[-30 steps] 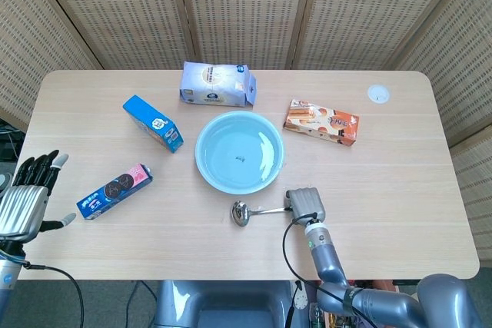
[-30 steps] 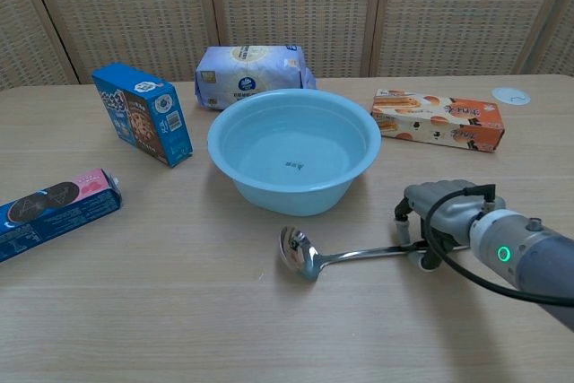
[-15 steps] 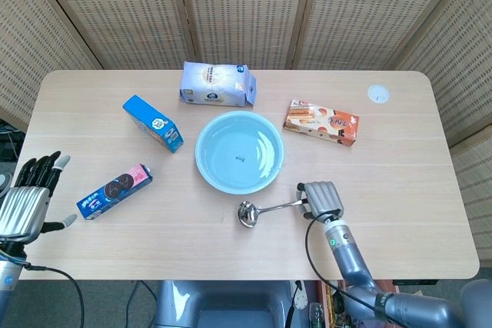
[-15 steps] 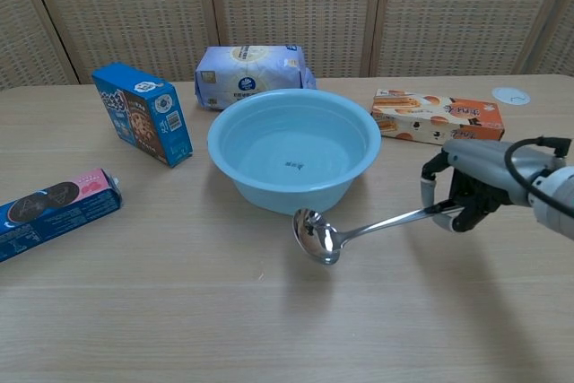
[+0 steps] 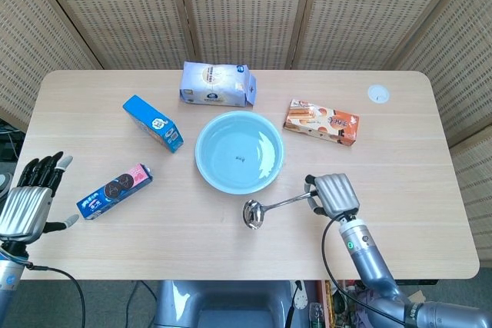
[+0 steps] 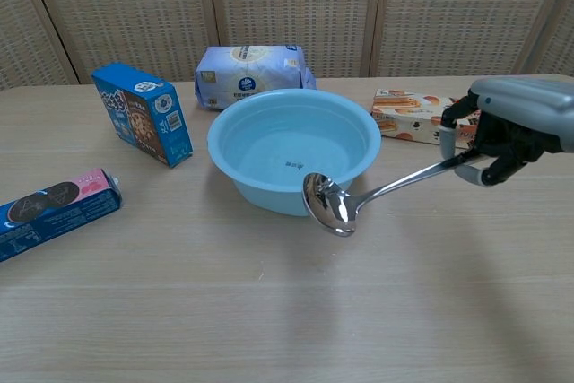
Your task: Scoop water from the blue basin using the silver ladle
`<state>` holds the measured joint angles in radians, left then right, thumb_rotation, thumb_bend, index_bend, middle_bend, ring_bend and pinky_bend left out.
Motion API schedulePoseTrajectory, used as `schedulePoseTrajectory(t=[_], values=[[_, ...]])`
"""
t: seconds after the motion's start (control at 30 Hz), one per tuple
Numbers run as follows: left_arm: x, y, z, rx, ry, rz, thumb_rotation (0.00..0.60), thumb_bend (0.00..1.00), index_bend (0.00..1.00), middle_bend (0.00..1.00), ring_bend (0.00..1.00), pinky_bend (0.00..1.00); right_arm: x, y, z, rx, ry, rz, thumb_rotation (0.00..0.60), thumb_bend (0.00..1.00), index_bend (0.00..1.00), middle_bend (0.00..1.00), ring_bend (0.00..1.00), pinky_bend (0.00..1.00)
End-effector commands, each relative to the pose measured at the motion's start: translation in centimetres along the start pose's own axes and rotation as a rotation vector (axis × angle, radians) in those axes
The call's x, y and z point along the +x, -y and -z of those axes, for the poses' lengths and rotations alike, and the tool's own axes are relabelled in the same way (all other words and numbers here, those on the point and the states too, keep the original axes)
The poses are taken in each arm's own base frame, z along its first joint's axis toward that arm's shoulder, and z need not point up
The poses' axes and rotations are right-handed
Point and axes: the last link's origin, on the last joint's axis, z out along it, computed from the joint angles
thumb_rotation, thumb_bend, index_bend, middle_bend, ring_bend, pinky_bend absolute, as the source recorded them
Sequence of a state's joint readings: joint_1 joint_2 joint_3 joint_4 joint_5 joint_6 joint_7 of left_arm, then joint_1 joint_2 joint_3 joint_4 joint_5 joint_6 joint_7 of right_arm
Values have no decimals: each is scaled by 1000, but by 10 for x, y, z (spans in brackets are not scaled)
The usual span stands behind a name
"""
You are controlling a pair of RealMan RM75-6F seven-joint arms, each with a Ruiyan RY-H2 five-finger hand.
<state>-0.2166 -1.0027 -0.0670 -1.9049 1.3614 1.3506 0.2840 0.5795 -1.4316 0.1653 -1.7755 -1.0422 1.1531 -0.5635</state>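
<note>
Lifting the silver ladle [image 6: 359, 201], right hand [image 6: 502, 136] fingers are pinching its handle; bowl needs clearing the blue basin [image 6: 294, 161] rim before dipping.

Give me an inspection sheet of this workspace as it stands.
Surface: light wooden table, white disc near far right corner.
Job's things: blue basin holds water; silver ladle lifted, bowl outside the basin's near wall.
Clutter: blue box, cookie pack, white bag, orange box.
Hands: right hand grips the ladle handle; left hand holds nothing, over the table's left end.
Cables: black cable along right forearm.
Surroundings: woven screens.
</note>
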Motion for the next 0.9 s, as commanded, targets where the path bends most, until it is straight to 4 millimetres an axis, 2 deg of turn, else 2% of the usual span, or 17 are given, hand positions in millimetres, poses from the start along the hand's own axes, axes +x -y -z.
schedulePoseTrajectory(t=[0.03, 0.23, 0.4, 0.6, 0.8, 0.9], values=[[0, 1, -1, 3, 2, 0, 600, 0, 0, 0, 0, 0, 19, 7, -9, 9, -35, 42, 600, 752, 728, 1000, 1000, 1000], [-1, 3, -4, 9, 7, -1, 600, 0, 0, 0, 0, 0, 44, 17, -34, -11, -83, 137, 600, 753, 728, 1000, 1000, 1000], [-1, 5, -8, 19, 13, 2, 600, 0, 0, 0, 0, 0, 73, 28, -68, -83, -120, 222, 600, 753, 729, 1000, 1000, 1000], [-5, 6, -16, 36, 37, -6, 600, 0, 0, 0, 0, 0, 105, 51, -111, -184, -174, 335, 600, 753, 730, 1000, 1000, 1000], [-7, 5, -17, 35, 42, -6, 600, 0, 0, 0, 0, 0, 107, 62, -140, -249, -204, 448, 600, 754, 732, 1000, 1000, 1000], [-7, 8, -19, 46, 52, 2, 600, 0, 0, 0, 0, 0, 91, 67, -152, -255, -189, 524, 600, 755, 734, 1000, 1000, 1000]])
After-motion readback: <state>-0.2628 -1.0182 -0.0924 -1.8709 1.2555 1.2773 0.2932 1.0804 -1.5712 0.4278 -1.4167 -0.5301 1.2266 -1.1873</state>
